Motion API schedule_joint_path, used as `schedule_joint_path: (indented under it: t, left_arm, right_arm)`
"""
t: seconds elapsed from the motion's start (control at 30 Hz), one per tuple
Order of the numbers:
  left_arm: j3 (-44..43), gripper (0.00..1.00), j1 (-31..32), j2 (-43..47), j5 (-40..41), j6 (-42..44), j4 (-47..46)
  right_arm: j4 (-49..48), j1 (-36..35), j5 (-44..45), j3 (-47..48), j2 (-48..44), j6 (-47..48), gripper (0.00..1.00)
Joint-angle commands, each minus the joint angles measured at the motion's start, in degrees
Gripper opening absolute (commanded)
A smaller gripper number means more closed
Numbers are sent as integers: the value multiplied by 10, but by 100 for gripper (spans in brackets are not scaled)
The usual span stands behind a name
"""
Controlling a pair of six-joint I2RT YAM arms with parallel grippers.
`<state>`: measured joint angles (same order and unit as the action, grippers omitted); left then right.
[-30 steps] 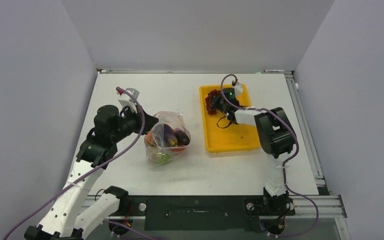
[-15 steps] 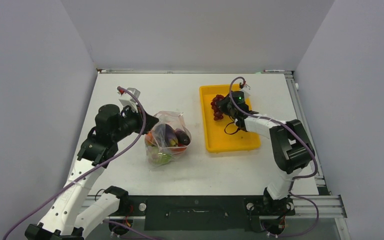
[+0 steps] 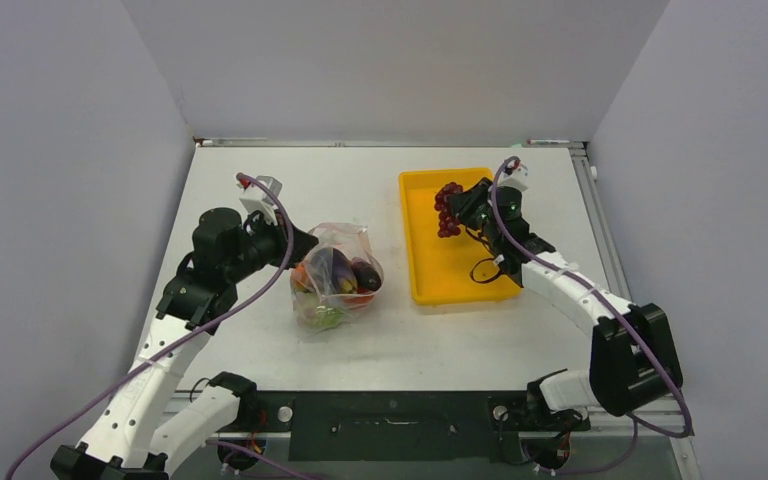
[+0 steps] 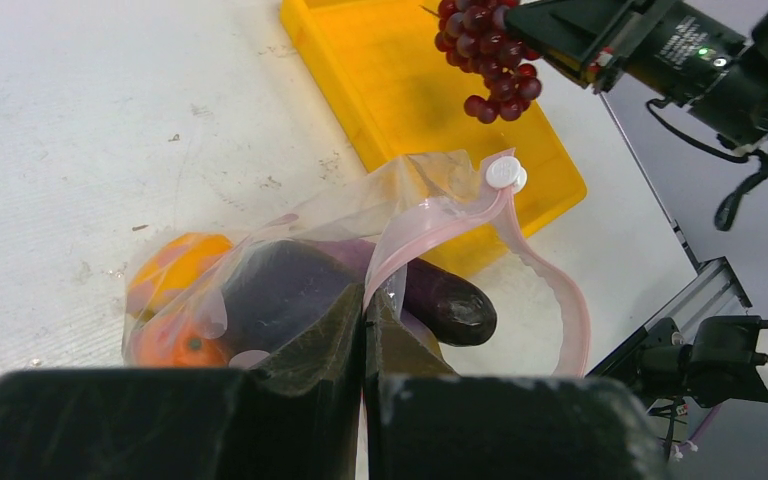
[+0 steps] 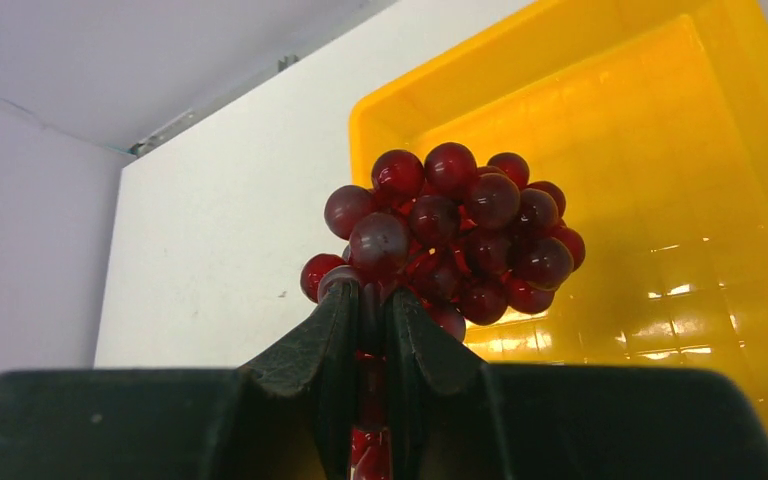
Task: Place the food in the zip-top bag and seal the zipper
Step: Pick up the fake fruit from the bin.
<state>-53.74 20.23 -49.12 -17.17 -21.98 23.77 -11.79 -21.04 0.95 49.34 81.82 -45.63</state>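
Observation:
The clear zip-top bag (image 3: 335, 275) lies mid-table with purple eggplants (image 4: 440, 300), an orange piece (image 4: 165, 285) and a green fruit (image 3: 322, 317) inside. Its pink zipper strip (image 4: 430, 225) loops open, with a white slider (image 4: 505, 173) at the top. My left gripper (image 4: 365, 310) is shut on the bag's mouth edge, also in the top view (image 3: 300, 243). My right gripper (image 5: 370, 300) is shut on the dark red grape bunch (image 5: 450, 225) and holds it above the yellow tray (image 3: 430, 260); the bunch shows from above (image 3: 448, 208) and in the left wrist view (image 4: 485, 50).
The yellow tray (image 5: 680, 180) stands at the right of the bag, with no other pieces visible in it. A black cable (image 3: 482, 270) hangs from the right arm over the tray. Metal rails run along the table's right edge (image 3: 615, 270).
My right gripper has lifted the grape bunch off the tray and moved it right, and that arm has stretched out. The left gripper and the bag have stayed put.

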Motion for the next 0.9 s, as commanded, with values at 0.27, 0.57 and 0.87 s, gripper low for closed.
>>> schedule_joint_path:
  t: [0.27,0.57,0.87]
  left_arm:
    - [-1,0,-3,-6,2,8,-15]
    - [-2,0,-4,-5,0,10,-14]
    - [-1,0,-4,-10,-8,8,-15]
  right_arm:
    - [47,-2,-79,8,-202,80,5]
    - [67,-9,-188,33,-273,98,5]
    - [59,-47,-270,48,-310,111,5]
